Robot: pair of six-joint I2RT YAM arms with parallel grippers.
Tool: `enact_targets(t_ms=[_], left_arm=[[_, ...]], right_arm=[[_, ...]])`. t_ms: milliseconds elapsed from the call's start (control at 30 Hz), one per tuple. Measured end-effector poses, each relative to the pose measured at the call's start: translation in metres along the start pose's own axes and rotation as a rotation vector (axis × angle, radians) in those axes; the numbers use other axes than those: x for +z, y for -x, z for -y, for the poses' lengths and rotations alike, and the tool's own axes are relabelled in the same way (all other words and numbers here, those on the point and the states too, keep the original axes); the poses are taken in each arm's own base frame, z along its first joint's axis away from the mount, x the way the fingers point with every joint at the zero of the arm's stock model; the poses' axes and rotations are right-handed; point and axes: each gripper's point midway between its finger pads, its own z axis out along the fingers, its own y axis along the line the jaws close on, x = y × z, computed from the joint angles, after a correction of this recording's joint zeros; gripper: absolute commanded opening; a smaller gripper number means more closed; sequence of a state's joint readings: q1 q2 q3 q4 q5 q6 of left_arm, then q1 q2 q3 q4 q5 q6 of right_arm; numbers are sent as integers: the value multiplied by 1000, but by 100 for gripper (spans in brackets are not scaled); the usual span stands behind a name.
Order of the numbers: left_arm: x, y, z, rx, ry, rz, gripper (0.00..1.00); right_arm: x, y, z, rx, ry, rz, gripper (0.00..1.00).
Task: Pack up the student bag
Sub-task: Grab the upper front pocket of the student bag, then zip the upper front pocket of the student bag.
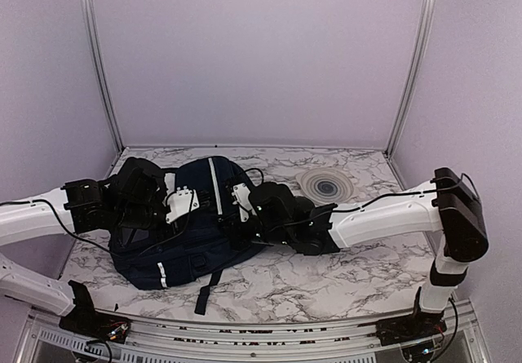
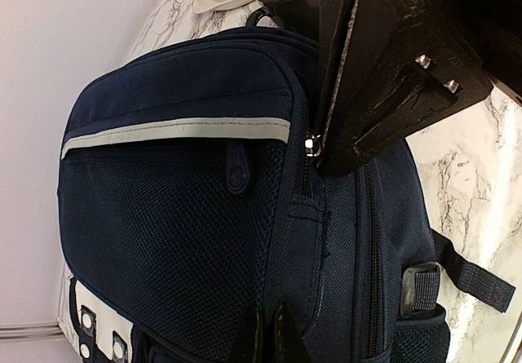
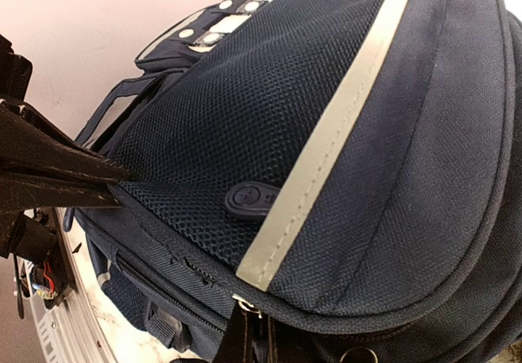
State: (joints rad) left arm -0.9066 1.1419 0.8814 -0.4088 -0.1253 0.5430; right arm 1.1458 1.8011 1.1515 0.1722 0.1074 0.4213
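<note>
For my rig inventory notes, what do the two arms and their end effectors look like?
The left arm and right arm have white links with black joint housings; thin black cables run along them. The left end effector and right end effector have black wedge-shaped fingers.

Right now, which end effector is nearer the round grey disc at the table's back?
Right. The right end effector is at the student bag's edge nearest the disc; the left end effector is farther left, over the bag's middle.
</note>
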Motion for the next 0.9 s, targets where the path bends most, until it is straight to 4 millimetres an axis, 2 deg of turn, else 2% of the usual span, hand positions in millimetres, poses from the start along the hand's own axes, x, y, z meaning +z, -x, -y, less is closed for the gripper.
enact_targets(t_ms=[100,200,400,600,733,767,800,833,900], left_arm=[[0,0,0,-1,-1,1,0],[0,1,1,-1,-3,3,0],[-1,10,4,-3,-32,47,0],[-10,24,11,-10,-67,101,0],[-21,28,5,-55,-45,121,0],[-24,27,4,-75,-42,121,1],[-26,26,4,-107,-39,119,18],[-26,26,3,-140,-37,116,28],[-28,26,3,-237,-41,119,30]], right_arm=[[-2,0,1,18,0,3,0],[-13,3,11,28,-18,1,0],[-41,20,51,44,-25,-36,0],[-48,30,67,-11,31,-113,0],[-42,48,68,-61,84,-138,0],[-39,52,66,-71,102,-141,0],[-36,55,65,-79,113,-144,0],[-33,56,64,-84,123,-146,0],[-26,54,67,-87,119,-157,0]])
